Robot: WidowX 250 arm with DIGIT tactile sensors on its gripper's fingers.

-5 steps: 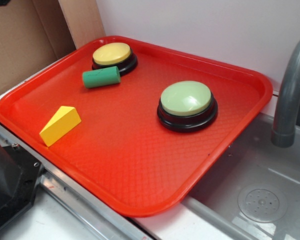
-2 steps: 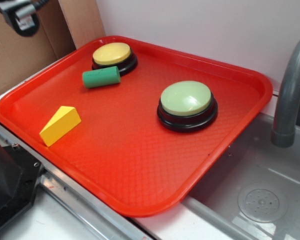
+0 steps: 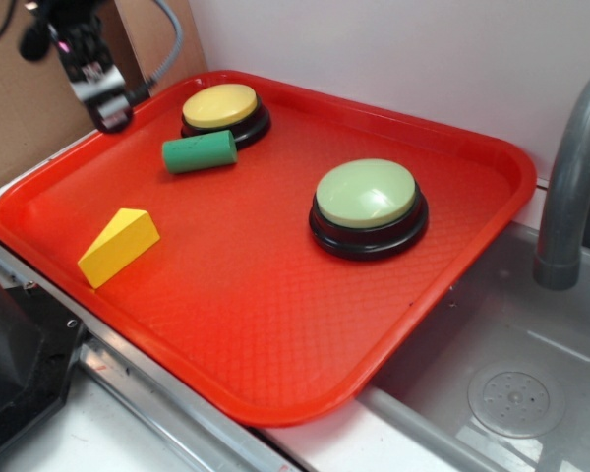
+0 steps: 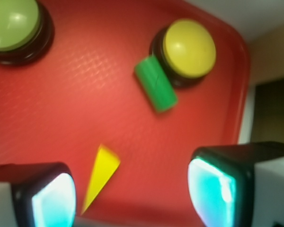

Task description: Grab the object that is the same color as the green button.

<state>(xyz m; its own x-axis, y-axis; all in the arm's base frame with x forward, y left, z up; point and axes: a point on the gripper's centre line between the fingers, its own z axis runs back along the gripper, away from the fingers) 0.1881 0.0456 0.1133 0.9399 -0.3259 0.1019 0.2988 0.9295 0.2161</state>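
Exterior view: I see my gripper [image 3: 106, 103] hanging over the far-left corner of the red tray [image 3: 275, 324], holding nothing; from here I can't tell the jaw spacing. The green cylinder [image 3: 199, 151] lies on its side on the tray, touching or just beside the yellow button [image 3: 221, 106]. The green button [image 3: 366, 195] sits well apart to the right, the yellow wedge [image 3: 117, 245] near the tray's left edge. A grey faucet [image 3: 570, 187] and sink [image 3: 492, 383] are on the right.

Wrist view: blurry. My gripper's fingers [image 4: 213, 187] stand wide apart, empty. The green cylinder [image 4: 155, 84] lies against the yellow button's [image 4: 188, 47] base, the green button [image 4: 14, 22] top left, the wedge [image 4: 101, 174] between the fingers.
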